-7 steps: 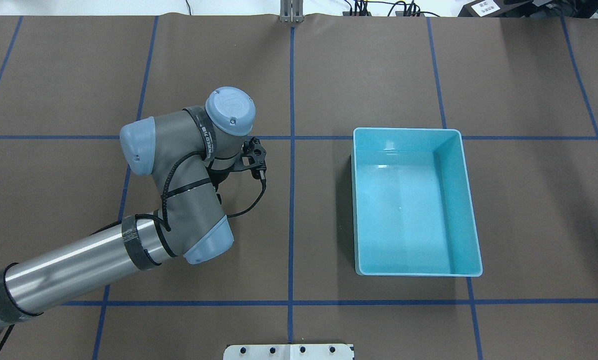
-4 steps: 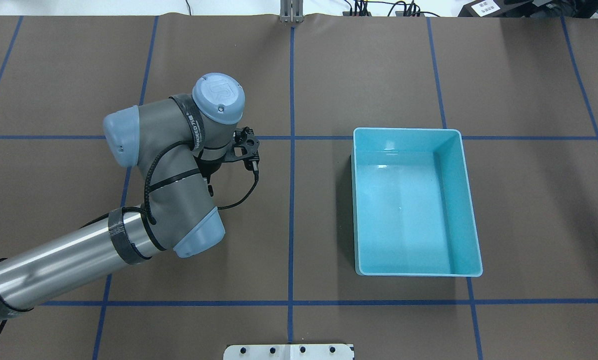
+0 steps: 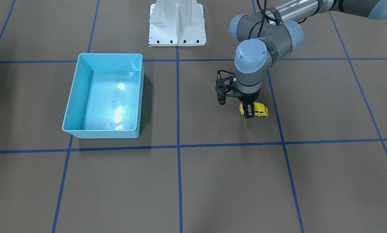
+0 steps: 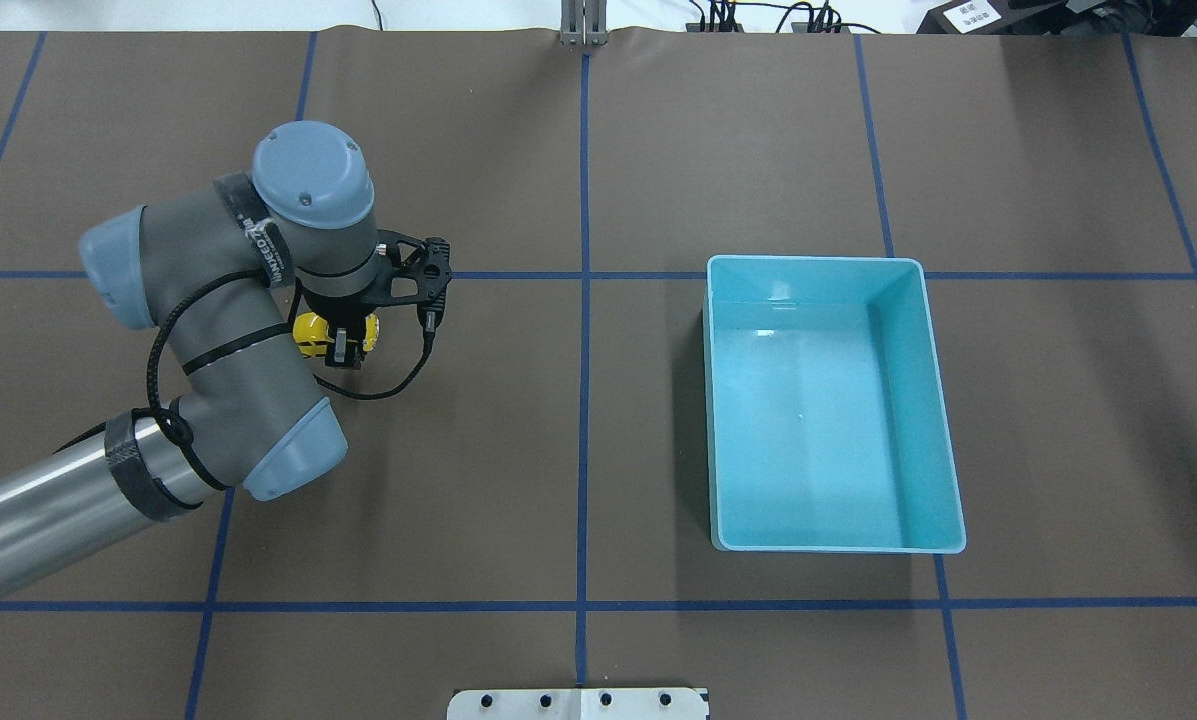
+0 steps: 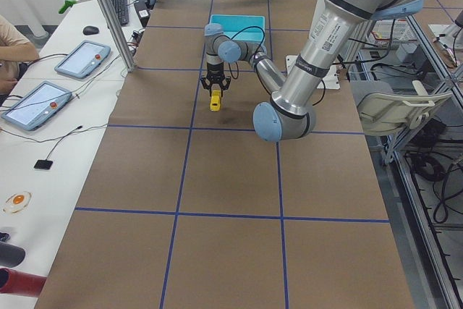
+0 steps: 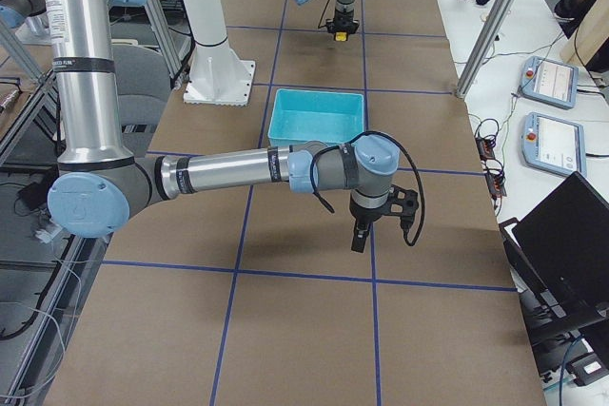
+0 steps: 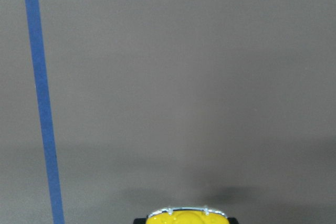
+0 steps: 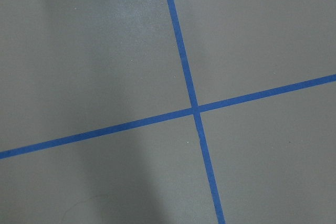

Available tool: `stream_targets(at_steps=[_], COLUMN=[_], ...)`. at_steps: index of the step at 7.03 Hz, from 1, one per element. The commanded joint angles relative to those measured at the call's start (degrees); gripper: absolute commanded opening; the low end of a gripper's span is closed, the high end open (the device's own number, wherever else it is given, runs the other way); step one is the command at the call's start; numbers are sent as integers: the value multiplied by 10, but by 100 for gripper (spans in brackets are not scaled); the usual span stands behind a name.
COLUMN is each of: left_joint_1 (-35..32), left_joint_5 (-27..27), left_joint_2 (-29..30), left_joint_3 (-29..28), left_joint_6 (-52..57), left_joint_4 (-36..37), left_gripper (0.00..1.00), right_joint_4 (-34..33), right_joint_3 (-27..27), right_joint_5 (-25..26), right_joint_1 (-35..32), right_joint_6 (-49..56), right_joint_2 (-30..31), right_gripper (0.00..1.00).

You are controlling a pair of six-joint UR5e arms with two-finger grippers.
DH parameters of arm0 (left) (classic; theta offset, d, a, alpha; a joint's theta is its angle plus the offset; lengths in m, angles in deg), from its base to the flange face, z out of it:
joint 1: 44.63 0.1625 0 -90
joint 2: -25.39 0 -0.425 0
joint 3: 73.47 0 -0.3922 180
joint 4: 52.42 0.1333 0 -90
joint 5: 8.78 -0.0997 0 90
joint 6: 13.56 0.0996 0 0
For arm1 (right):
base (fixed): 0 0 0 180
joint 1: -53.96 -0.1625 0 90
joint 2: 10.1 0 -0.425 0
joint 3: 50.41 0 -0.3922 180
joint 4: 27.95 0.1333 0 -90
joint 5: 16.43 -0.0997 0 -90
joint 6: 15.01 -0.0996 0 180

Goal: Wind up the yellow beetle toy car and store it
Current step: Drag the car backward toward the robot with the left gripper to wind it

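The yellow beetle toy car (image 3: 259, 110) is low over the brown table, left of the middle in the overhead view (image 4: 306, 333). My left gripper (image 3: 249, 113) points straight down and is shut on the car, one finger on each side. The car's roof shows at the bottom edge of the left wrist view (image 7: 186, 217). Its wheels do not touch the table. The light blue bin (image 4: 838, 549) stands empty to the right. My right gripper (image 6: 358, 240) shows only in the exterior right view, pointing down over bare table, and I cannot tell whether it is open or shut.
The white robot base plate (image 3: 177, 22) is at the robot's table edge. Blue tape lines (image 4: 584, 400) cross the brown mat. Tablets (image 5: 79, 59) lie on a side table beyond the far edge.
My left arm has swung to the left in the overhead view. The wrist has turned, and the yellow car now shows beneath it.
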Motion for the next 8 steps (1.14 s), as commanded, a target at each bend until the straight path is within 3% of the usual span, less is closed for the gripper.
stream_targets(at_steps=[1, 3, 8], left_joint_1=[-2, -1, -1], left_joint_5=[13, 14, 26], left_joint_2=[-30, -61, -94], left_joint_3=[6, 7, 6], left_joint_6=[-4, -4, 0], left_joint_4=[-24, -74, -120], left_gripper=[0, 0, 0], right_joint_4=[0, 0, 0], right_joint_3=[-2, -3, -3], right_joint_5=[0, -2, -1], right_joint_1=[0, 0, 0], right_joint_6=[0, 0, 0], right_joint_2=[0, -1, 0], right_gripper=[100, 100, 100])
